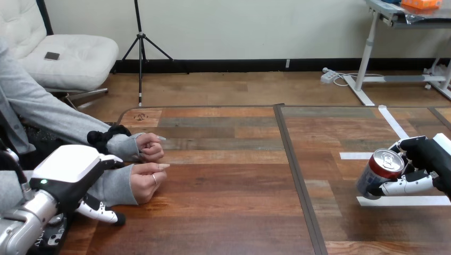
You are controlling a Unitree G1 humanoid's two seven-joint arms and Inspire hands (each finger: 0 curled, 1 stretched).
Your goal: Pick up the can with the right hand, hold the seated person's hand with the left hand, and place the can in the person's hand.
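1. Your table (228, 202) is made of wooden planks in mixed browns, matte and grainy, with a dark seam running away from you.
2. The can (378, 175) is a smooth metal cylinder, dark red and blue on the side with a round silvery lid. It leans, with the lid facing the view's upper right.
3. Your right hand (425, 159), at the view's right edge, is wrapped round the can, black above it and white jointed fingers curled beneath.
4. The can's base is just above a flat strip of white tape (404, 201). You cannot tell whether it touches the wood.
5. Your left hand (66, 167), glossy white shell upward, is at the lower left beside the grey sleeve of the person's nearer hand (144, 181). You cannot tell whether it touches, but it does not grip.
6. The person's nearer hand rests loosely curled on the wood, with the person's farther hand (150, 146) just beyond it. Both are well apart from the can.
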